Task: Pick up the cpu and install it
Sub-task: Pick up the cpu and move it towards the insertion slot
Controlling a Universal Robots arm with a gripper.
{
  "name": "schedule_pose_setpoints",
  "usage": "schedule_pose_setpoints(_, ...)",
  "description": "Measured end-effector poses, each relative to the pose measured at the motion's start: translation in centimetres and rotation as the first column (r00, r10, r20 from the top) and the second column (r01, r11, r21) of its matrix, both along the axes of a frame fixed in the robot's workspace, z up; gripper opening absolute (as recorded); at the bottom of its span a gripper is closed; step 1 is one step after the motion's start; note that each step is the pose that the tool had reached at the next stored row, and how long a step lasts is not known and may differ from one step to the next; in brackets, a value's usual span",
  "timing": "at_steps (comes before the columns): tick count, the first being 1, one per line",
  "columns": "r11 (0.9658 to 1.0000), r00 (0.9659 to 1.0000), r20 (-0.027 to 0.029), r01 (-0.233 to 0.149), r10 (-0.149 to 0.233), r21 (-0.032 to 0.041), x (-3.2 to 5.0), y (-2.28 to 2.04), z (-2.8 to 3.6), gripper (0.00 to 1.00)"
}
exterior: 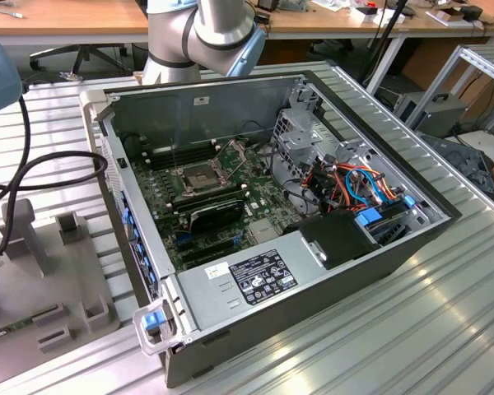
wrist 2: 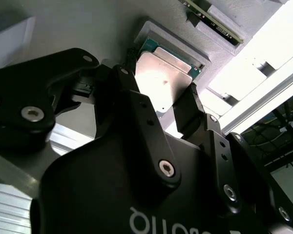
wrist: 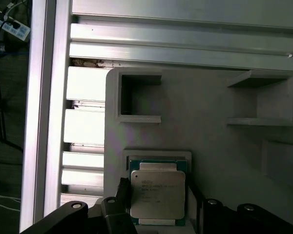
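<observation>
Two fingers (wrist 2: 191,105) of the narrowly spread tool (wrist 2: 161,82) flank the cpu (wrist: 157,195) edges inside a tray (wrist: 210,141) recess.

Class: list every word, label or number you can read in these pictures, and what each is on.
Black label in the computer case: print too small to read.
cpu top: faint print, too blurred to read.
gripper body: white letters, cut off, unreadable.
No text can be quoted.
</observation>
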State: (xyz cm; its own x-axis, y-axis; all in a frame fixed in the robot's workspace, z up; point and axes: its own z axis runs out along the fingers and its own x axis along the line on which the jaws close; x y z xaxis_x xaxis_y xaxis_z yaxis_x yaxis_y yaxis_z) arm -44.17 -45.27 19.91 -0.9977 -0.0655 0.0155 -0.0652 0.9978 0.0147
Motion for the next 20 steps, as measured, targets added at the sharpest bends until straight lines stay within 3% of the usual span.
schedule_pose_setpoints(20,1.0000,1.0000,0.0002,0.000,0.000,0.0050,0.00,0.00,0.56,0.55)
